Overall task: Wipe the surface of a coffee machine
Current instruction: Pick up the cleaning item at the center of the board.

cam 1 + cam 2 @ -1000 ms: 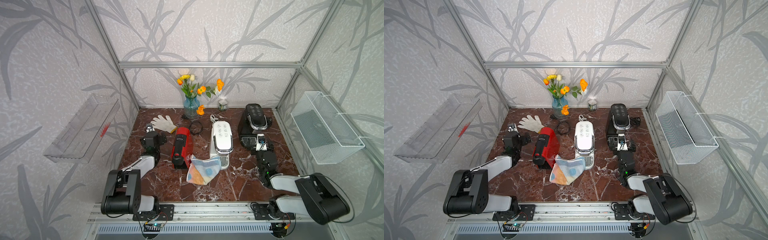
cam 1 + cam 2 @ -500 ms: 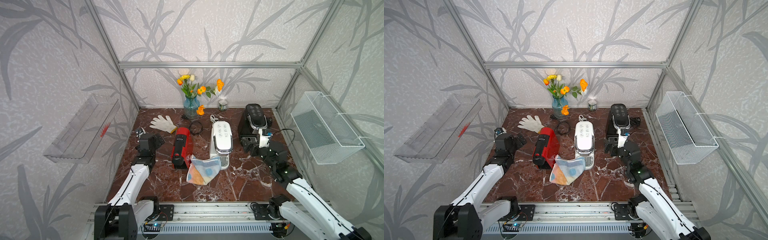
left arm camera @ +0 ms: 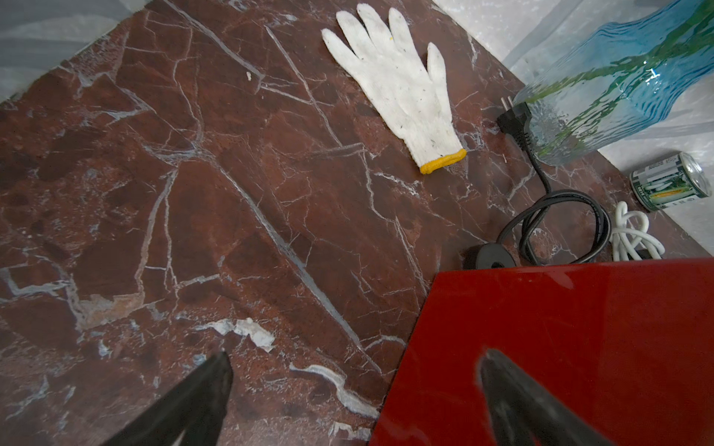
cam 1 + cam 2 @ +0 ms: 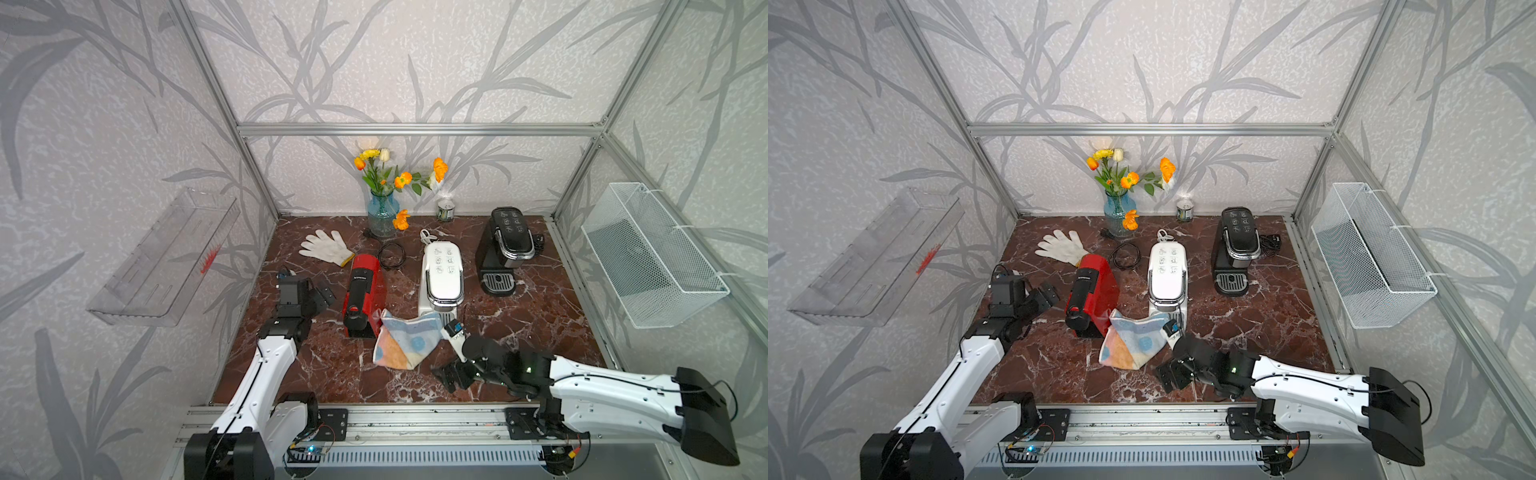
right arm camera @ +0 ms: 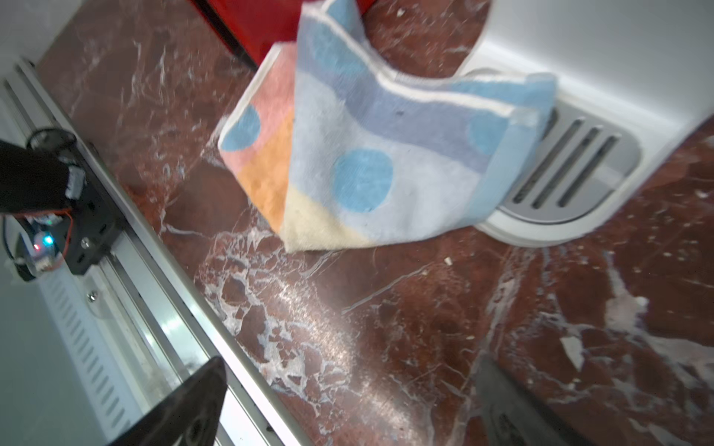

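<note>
**While both pincers hang spread, cloth lies untouched btwn red & white machines**

Where the tabletop (image 4: 540, 316) meets the front rail (image 4: 415, 419), the R pincer (image 4: 451, 376) hovers low w/ jaws spread wide and nothing btwn them. The R wrist view shows only bare marble under its fingers (image 5: 185, 405). Just beyond it, not touching it, the pastel dotted cloth (image 4: 405, 343) lies crumpled on the tabletop. One corner sits on the drip tray (image 5: 572, 170) of the white coffee machine (image 4: 442, 274); the opp. edge leans on the front of the red coffee machine (image 4: 365, 291).

Further back on the L side, the L pincer (image 4: 320, 296) is likewise spread & empty, just beside the red machine's L flank. Can't tell whether a finger touches the panel. Red & white machines stand side by side. The black coffee machine (image 4: 505, 245) stands apart to the R, nearer the back.

Behind the red machine are a white work glove (image 4: 326, 248), flat on the marble, & a coiled black cable (image 4: 390, 255). At the back wall stands a blue glass vase (image 4: 382, 212) w/ orange & yellow flowers (image 4: 401, 178), & a small can (image 4: 445, 210) near it.
</note>
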`<state>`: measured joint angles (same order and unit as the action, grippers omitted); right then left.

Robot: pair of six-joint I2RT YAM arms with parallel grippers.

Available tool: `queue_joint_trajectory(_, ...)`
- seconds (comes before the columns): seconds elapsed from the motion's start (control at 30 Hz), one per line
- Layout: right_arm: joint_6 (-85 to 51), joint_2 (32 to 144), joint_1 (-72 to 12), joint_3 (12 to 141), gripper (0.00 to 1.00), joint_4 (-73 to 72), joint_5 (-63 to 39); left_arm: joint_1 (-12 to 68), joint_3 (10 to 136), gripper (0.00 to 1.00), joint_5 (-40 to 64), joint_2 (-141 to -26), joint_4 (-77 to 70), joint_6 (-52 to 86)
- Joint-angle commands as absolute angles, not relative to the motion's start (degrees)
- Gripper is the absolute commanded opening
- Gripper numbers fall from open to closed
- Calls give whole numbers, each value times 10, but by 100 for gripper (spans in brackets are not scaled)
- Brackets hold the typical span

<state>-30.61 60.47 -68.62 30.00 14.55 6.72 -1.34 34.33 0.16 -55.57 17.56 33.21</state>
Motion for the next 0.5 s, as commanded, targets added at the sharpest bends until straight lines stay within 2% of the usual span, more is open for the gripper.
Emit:
queue_joint_trajectory(0.0, -300, 669, -733, 355, 99, 137, 146, -13, 346, 100, 22, -547, 198, 337)
queue_joint_trajectory(0.2, -237, 778, -746, 428, 99, 70, 176, -13, 329, 100, 24, -533, 189, 336)
queue_joint_trajectory(0.3, -224, 851, -743, 500, 99, 88, 205, -13, 328, 100, 28, -531, 193, 332)
queue_joint_trajectory(0.47, -188, 944, -736, 559, 99, 71, 168, -14, 325, 100, 24, -526, 193, 330)
